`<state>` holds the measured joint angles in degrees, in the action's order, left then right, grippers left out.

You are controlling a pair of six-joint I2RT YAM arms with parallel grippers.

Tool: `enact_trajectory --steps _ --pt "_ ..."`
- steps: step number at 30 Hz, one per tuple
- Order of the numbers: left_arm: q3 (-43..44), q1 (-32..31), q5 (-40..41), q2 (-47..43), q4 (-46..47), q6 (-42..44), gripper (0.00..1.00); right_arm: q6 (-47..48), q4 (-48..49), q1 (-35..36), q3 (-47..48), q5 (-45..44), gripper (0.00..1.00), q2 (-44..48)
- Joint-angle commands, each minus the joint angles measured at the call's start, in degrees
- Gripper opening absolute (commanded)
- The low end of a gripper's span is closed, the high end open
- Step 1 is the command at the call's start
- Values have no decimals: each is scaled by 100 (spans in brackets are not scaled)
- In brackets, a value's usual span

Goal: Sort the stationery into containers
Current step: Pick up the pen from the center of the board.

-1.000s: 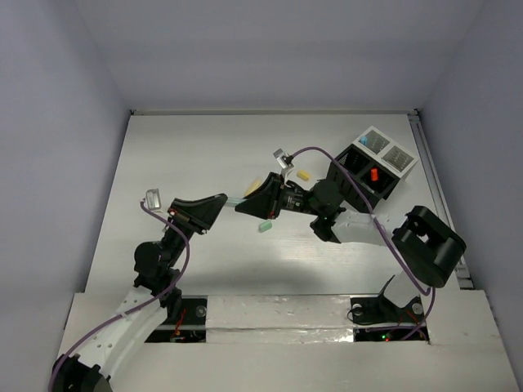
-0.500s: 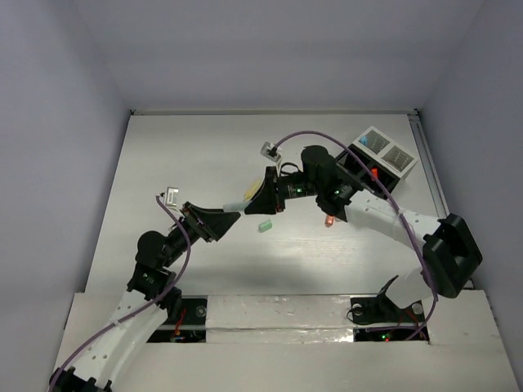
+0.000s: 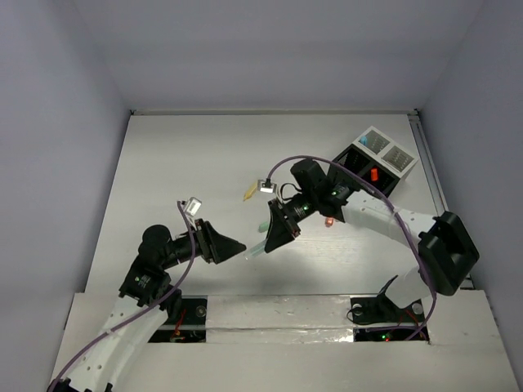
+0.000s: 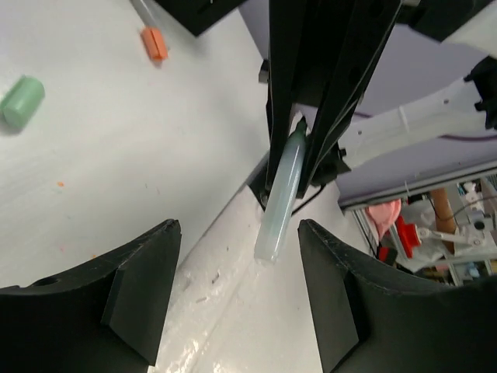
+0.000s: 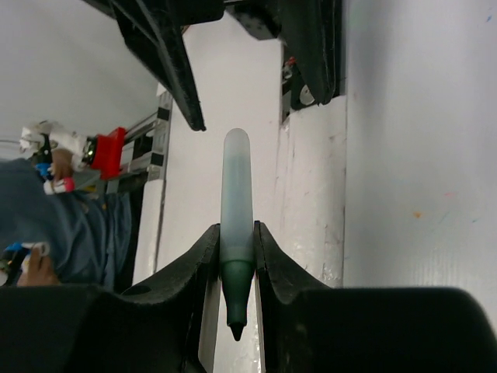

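Note:
My right gripper (image 5: pixel 237 233) is shut on a pale green marker pen (image 5: pixel 235 186) near its bare dark green tip. The pen's (image 3: pixel 255 249) blunt end points at my left gripper (image 3: pixel 239 247). My left gripper (image 4: pixel 239 229) stands open, and the pen (image 4: pixel 281 194) ends just between its jaws without touching either. A mint green cap (image 4: pixel 22 101) and a small orange piece (image 4: pixel 154 43) lie on the table. The containers stand at the far right: a black box (image 3: pixel 353 162) joined to a white tray (image 3: pixel 391 151).
A yellowish item (image 3: pixel 250 192) lies on the table beyond the grippers. A pink-orange item (image 3: pixel 329 220) lies by the right arm. An orange-red thing (image 3: pixel 373 174) sits in the black box. Purple cables loop over both arms.
My left gripper has opened off the pen and drawn back toward the near edge. My right gripper has followed that way with the pen still in it.

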<state>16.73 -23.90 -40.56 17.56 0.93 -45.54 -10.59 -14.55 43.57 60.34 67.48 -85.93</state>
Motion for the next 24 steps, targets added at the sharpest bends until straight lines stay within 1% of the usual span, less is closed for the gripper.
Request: enact_trajectory --steps 1,2,5,6,8,14,18,20,24 --pt "225 -9 -619 72 -470 317 59 338 -426 64 338 546 0 -99" --pt "217 -9 -855 89 -427 361 58 347 -418 64 399 607 0 -117" --pt "146 -9 -1077 204 -322 397 55 215 -443 204 549 661 0 -327" --pt "94 -9 -1277 239 -252 371 52 276 -531 204 723 652 0 -458" --pt "50 -9 -1507 283 -129 353 51 321 -637 336 848 608 0 -538" --pt "6 -9 -1692 327 126 309 47 312 -655 538 1094 599 0 -828" --pt "-21 -9 -1728 336 127 291 39 294 -655 652 1235 661 0 -1074" --pt "-21 -9 -1736 336 127 291 37 329 -716 653 1349 670 0 -1171" --pt "5 -9 -1824 388 -40 422 28 460 -769 653 1472 661 0 -1347"
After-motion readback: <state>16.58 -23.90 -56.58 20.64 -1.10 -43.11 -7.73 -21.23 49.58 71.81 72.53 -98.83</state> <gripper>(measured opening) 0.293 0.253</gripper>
